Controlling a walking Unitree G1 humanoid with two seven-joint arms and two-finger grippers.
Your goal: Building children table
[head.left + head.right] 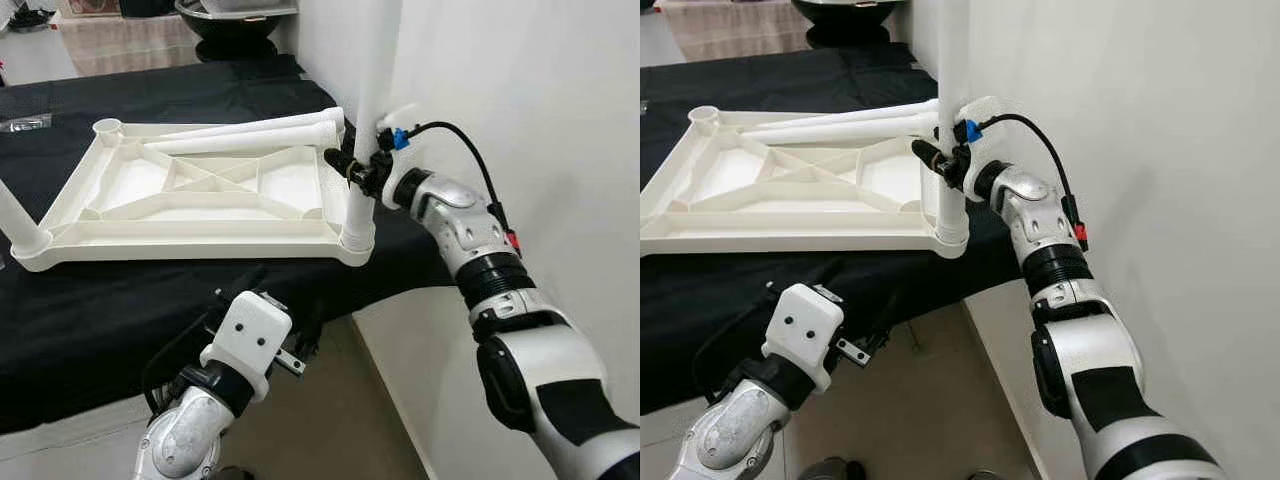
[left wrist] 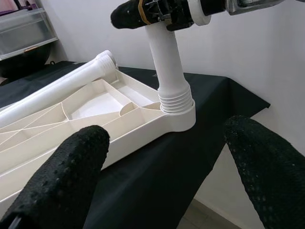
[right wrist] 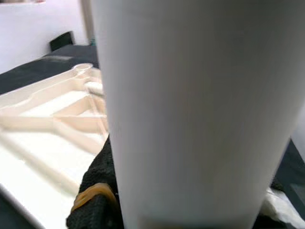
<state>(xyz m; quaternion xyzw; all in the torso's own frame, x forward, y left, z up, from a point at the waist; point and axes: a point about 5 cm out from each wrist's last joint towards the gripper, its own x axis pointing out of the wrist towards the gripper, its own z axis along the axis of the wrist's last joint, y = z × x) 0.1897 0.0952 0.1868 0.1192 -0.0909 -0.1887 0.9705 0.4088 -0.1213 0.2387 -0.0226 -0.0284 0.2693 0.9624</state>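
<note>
Our right gripper (image 1: 358, 165) clenches the light, stiff, slick leg (image 1: 367, 120) low, at the frame's (image 1: 200, 240) four o'clock corner; left gripper (image 2: 162, 162) released.

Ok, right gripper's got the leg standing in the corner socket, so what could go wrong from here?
1. The table top lies upside down with that corner at the edge of the black-covered surface; pushing on the upright leg could slide it off.
2. The right gripper holds the leg low, near the socket, so the long part above may tilt and cross-thread.
3. Two loose legs rest across the frame and could roll off. The left gripper hangs open below the edge, steadying nothing.
</note>
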